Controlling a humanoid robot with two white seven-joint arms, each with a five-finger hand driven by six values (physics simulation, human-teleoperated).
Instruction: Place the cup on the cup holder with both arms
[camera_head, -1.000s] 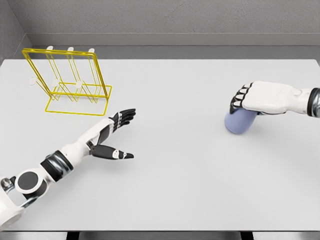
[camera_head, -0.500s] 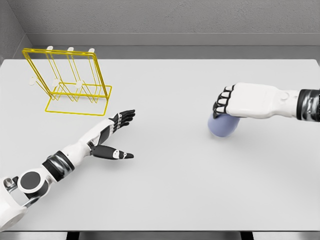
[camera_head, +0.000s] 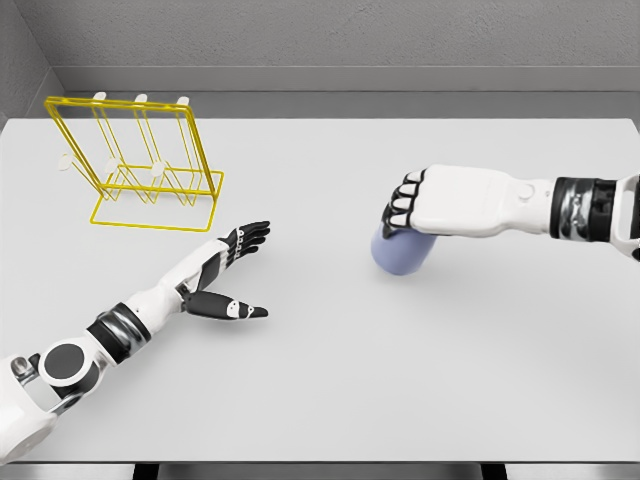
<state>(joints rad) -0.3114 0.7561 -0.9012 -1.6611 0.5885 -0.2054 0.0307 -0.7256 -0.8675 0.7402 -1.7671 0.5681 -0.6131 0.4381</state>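
A pale blue cup (camera_head: 402, 253) hangs under my right hand (camera_head: 400, 212), whose fingers are curled over its top, right of the table's middle. The yellow wire cup holder (camera_head: 135, 165) with white-tipped pegs stands at the far left of the table. My left hand (camera_head: 240, 270) lies low over the table in front of the holder, fingers spread and thumb apart, holding nothing. A wide stretch of table separates the cup from the left hand.
The white table (camera_head: 330, 380) runs to a grey wall at the back. Its front edge shows along the bottom of the view. Nothing else stands on it.
My right hand has carried the cup leftward, from near the right edge toward the table's middle. The left hand has stayed almost still.
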